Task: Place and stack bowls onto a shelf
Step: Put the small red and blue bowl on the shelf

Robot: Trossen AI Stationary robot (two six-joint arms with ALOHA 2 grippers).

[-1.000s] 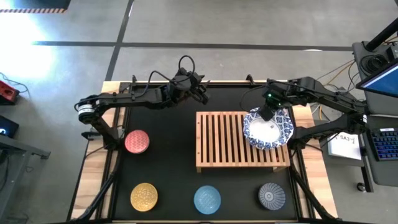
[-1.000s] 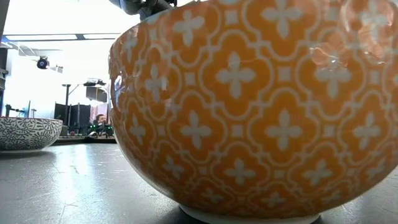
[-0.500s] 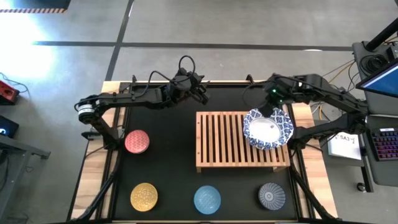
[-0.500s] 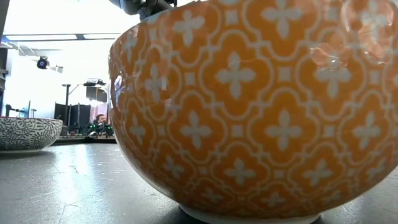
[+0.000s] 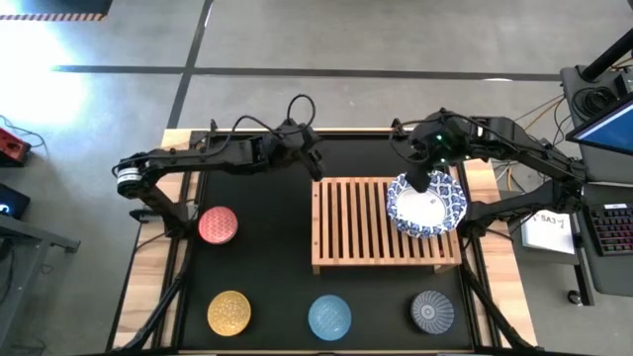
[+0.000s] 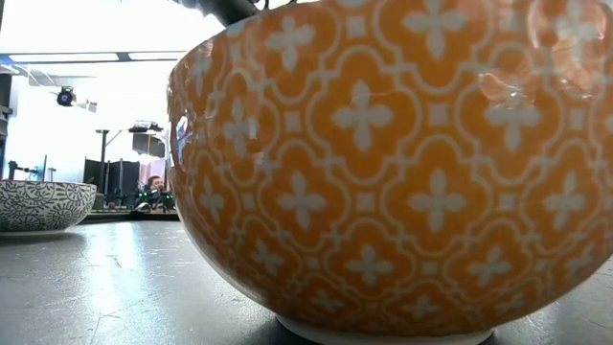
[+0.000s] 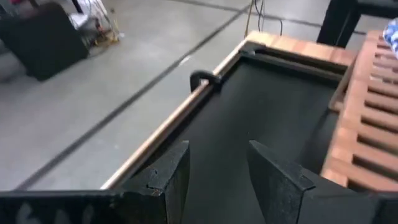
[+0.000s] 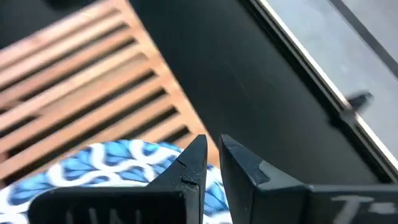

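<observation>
The right gripper [image 8: 211,163], fingers nearly closed and empty, hovers just above the white bowl's [image 5: 426,204] blue-patterned rim on the slatted shelf [image 5: 361,225]. The left gripper [image 7: 214,177] waits open over bare mat.

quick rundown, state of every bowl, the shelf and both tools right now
white bowl with blue rim: upright on the shelf's right end
shelf: flat on the mat, left part bare
red bowl: on the mat, not shelved
yellow bowl: on the mat
light blue bowl: on the mat
dark grey bowl: on the mat
left tool: open, empty
right tool: nearly closed, empty, above the white bowl's rim
</observation>
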